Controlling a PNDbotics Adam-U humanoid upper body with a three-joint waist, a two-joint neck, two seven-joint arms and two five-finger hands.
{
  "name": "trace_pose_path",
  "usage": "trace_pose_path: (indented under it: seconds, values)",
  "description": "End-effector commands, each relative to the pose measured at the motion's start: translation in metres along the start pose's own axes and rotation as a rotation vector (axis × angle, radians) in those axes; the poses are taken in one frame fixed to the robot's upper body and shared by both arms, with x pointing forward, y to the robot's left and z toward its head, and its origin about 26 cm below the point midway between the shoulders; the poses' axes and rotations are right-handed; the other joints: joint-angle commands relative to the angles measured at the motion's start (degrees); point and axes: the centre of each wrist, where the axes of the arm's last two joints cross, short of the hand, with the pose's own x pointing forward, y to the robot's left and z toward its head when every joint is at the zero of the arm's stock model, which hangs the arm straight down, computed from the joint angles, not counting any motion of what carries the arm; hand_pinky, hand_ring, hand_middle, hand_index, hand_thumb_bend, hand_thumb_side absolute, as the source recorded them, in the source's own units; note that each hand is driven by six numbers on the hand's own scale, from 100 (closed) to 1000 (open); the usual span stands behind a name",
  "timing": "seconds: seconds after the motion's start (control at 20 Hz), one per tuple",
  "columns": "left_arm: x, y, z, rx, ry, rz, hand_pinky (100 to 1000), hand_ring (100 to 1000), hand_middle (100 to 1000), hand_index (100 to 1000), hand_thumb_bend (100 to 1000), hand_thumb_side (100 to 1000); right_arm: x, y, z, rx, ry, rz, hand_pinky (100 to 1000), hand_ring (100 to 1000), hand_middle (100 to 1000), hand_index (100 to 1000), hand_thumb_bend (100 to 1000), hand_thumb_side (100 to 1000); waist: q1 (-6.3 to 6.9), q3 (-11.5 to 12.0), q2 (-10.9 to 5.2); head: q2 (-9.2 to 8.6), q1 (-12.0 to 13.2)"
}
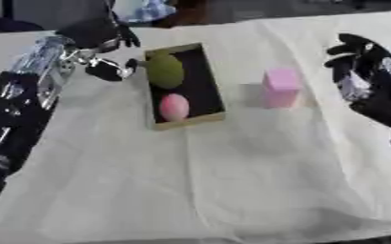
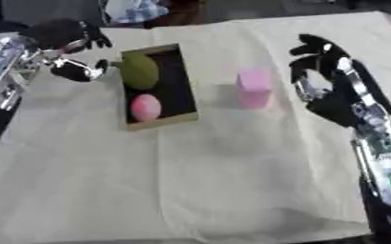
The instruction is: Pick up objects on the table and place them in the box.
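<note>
A shallow box point(image 1: 213, 81) with a dark inside and tan rim lies at the table's upper middle. Inside it sit a green rounded object point(image 1: 165, 70) at the far end and a pink egg-shaped object point(image 1: 174, 106) at the near end. A pink block point(image 1: 281, 86) stands upright on the cloth to the right of the box. My left hand point(image 1: 98, 35) hovers just left of the box's far corner, fingers relaxed, holding nothing. Right of the pink block, my right hand point(image 2: 320, 71) hangs open, apart from it, fingers spread.
A cream cloth point(image 1: 232, 181) covers the table, wrinkled toward the near edge. Some blue and dark things point(image 1: 153, 9) lie beyond the far edge.
</note>
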Motion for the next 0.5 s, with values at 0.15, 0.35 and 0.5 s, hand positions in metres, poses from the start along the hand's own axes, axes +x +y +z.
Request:
trace_pose_path:
  seconds: [0.15, 0.35, 0.5]
  values:
    - [0.011, 0.019, 0.044, 0.24, -0.088, 0.284, 725, 562, 590, 766, 100, 546, -0.022, -0.044, -0.03, 0.148, 0.085, 0.217, 843, 773, 804, 957, 100, 343, -1.3, 0.64, -1.37, -0.14, -1.05]
    - [0.025, 0.007, 0.077, 0.338, -0.126, 0.494, 711, 545, 569, 749, 100, 575, -0.048, -0.059, -0.046, 0.285, 0.184, 0.358, 862, 850, 874, 991, 100, 501, -1.69, 1.26, -1.33, -0.14, -1.53]
    - [0.033, 0.0, 0.093, 0.38, -0.126, 0.569, 705, 538, 560, 742, 100, 590, -0.06, -0.061, -0.058, 0.435, 0.246, 0.498, 889, 930, 941, 1000, 100, 685, -1.88, 1.71, -1.38, -0.14, -1.92]
